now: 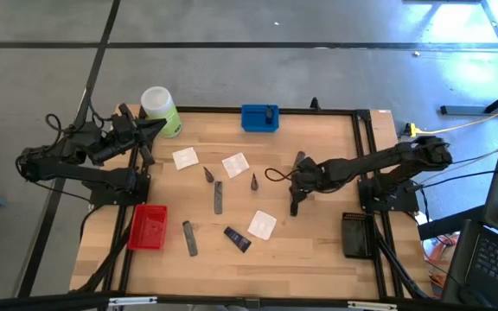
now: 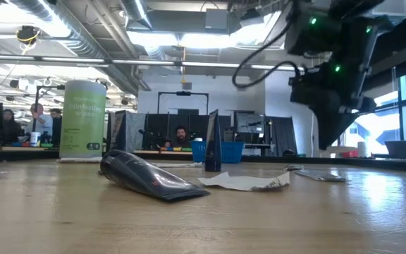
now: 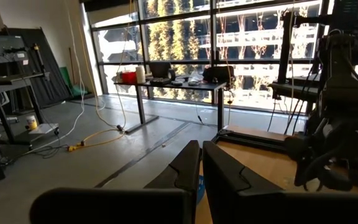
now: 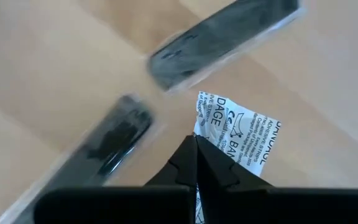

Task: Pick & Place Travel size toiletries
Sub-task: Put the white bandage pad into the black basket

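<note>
Our right tool [image 4: 196, 144] pinched together over the white sachet [image 4: 241, 134]: flat, limp, light; take its edge.

Non-task stuff: light-green bottle [image 1: 161, 111] upper left of worktop [image 1: 318, 242], blue tray [image 1: 259, 117] top centre, red tray [image 1: 148, 226] lower left, black tray [image 1: 356, 235] lower right, possibly empty.

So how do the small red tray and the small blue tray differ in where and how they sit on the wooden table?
The small red tray sits at the table's near left edge, by the left arm's base; the small blue tray sits at the far edge, about mid-width. The blue tray has a dark item standing in it; whether anything lies in the red tray, I cannot tell. The red one is squarer, the blue one wider than deep. Both are small open plastic trays, away from the scattered toiletries.
</note>
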You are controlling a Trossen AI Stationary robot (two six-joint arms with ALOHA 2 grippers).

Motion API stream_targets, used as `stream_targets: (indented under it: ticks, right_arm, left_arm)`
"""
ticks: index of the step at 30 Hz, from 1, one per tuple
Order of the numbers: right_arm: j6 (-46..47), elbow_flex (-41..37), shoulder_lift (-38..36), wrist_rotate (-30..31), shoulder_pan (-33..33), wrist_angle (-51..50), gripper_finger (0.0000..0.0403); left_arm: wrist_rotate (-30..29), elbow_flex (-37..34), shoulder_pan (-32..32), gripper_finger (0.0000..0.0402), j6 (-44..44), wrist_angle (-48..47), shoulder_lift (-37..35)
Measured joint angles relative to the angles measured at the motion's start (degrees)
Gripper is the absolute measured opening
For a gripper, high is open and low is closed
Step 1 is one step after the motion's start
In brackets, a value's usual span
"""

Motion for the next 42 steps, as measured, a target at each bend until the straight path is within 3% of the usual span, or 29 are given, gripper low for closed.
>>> stream_targets:
  ticks: [11, 21, 36, 42]
  right_arm:
    - [5.3, 0.1, -7.5, -8.6, 8.6, -1.6, 0.0001]
    - [21.6, 0.1, -10.3, -14.6, 20.2, -7.1, 0.0]
    - [46.6, 0.2, -13.2, -14.6, 36.7, -12.8, 0.0]
    - [56.0, 4.5, -13.2, -13.2, 42.2, -21.2, 0.0]
  left_arm:
    - [0.0, 0.0, 0.0, 0.0015, 0.0, 0.0, 0.0]
    - [0.0, 0.0, 0.0, 0.0015, 0.0, 0.0, 0.0]
    - [0.0, 0.0, 0.0, 0.0015, 0.0, 0.0, 0.0]
    - [0.0, 0.0, 0.0, 0.0015, 0.0, 0.0, 0.0]
